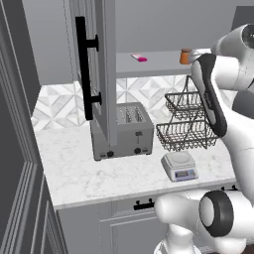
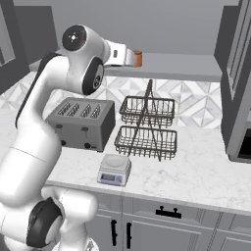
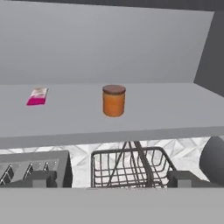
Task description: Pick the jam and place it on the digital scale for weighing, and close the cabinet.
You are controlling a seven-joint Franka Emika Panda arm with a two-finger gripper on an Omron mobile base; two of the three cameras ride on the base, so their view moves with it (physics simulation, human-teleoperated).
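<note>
The digital scale [image 1: 179, 165] sits nearest, at the front of the marble counter [image 1: 99, 173], just in front of the two-tier wire basket rack [image 2: 146, 128], with the grey toaster [image 2: 82, 122] behind it and to its left. Above the scale, the gripper [image 3: 112, 179] is raised to the level of the cabinet shelf [image 3: 131, 116], its jaws spread wide and holding nothing. Farther back on that shelf the jam [image 3: 113, 100] stands upright, well clear of the fingertips, with a flat pink-and-white packet [image 3: 37, 96] lying off to its left. The cabinet [image 1: 94, 74] door stands open.
</note>
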